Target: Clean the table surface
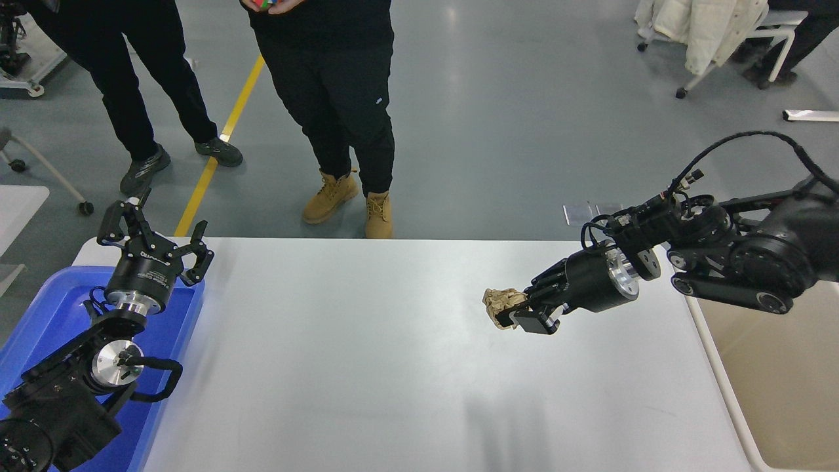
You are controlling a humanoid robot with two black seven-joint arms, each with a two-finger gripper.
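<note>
R gripper [518, 311] pinches a crumpled brown paper wad [501, 303] btw its fingers, arm coming in from the right edge w/ the wad at the fingertips, pointing left; it seems to hang clear of the table surface [367, 354], which spreads white below and to the left of it, a faint shadow on the top nearer the camera. Behind the wrist, to the right, sits the beige bin [780, 367] at the table's end. L gripper [154, 239] is parked far off to the left over the blue tray [39, 314], fingers spread and holding nothing; two people's legs [341, 118] stand beyond the far edge.
</note>
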